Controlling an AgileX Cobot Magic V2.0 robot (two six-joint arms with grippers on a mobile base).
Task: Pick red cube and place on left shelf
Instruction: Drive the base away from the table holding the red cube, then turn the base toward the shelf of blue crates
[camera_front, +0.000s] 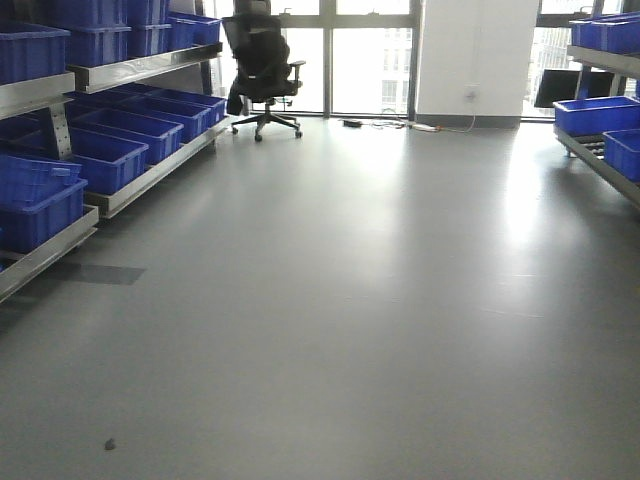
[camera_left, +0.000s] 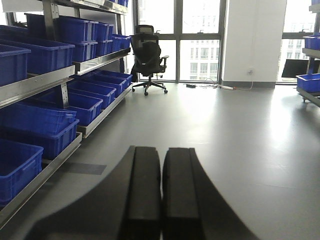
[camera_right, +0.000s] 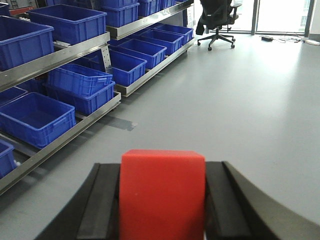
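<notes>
open grey floor of a workroom, with the left shelf running along one wall and a second rack on the opposite side; an office chair stands by the far windows.

progress: the pick appears done and the placing is not. the shelf lies off to the side, well apart from both arms, so what is left is judged to be the approach across the floor, the reach to a tier, and the release. the right gripper has its two black fingers pressed against opposite faces of the red cube. the cube sits square between them, clear of the floor in the right wrist view. the left gripper has its fingers brought together with only a thin seam between them and nothing held. the front view shows neither arm.

containers: blue bins fill the shelf tiers, some stacked one on another. the low bin nearest the right wrist camera shows a bare interior, and its neighbours further along also look empty where the inside can be seen. the upper-tier bins are seen from the side, so their contents cannot be told. the bins on the opposite rack are likewise too oblique to judge. a small dark speck lies on the near floor.
</notes>
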